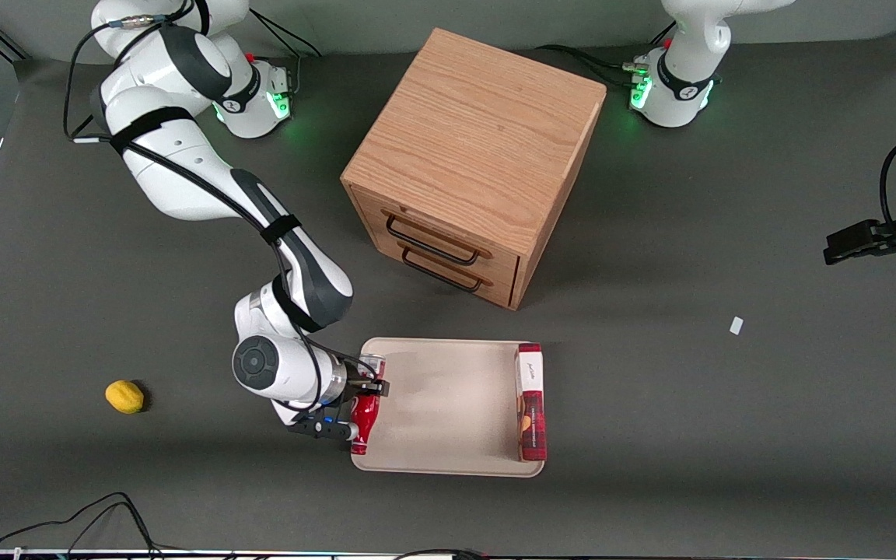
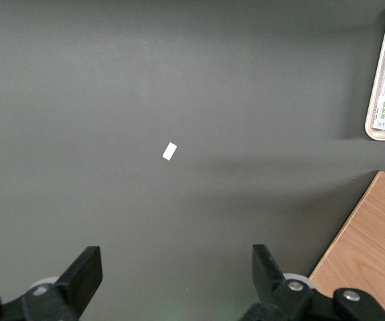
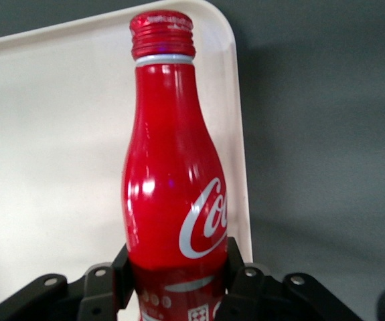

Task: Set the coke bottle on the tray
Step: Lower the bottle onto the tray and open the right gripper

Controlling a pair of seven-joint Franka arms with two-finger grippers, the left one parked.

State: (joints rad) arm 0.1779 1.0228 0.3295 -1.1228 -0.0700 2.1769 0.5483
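Closest to the front camera, the neck end of the coke bottle (image 1: pixel 362 426) hangs over the tray's near corner on the working arm's side, and the gripper (image 1: pixel 365 398) has it firmly: the two black fingers (image 3: pixel 238 281) are clamped on the lower body of the bottle, one on each flank, cap pointing away from the wrist. The bottle lies roughly level along the tray's short rim (image 3: pixel 240 174), over the tray (image 1: pixel 448 404) rather than the table (image 1: pixel 650 404); whether it is touching the surface or a little above it I cannot tell. This looks like the placing step, the carry all but done. The next move calls for a short lowering until the bottle rests on the tray, maybe a nudge inward from the rim, then parting the fingers gently so it does not roll. Farther out, a flat red-and-white box (image 1: pixel 530 400) lies along the tray's other short edge, a wooden drawer cabinet (image 1: pixel 473 159) stands farther from the camera, and a yellow lemon (image 1: pixel 124 396) sits apart toward the working arm's end.
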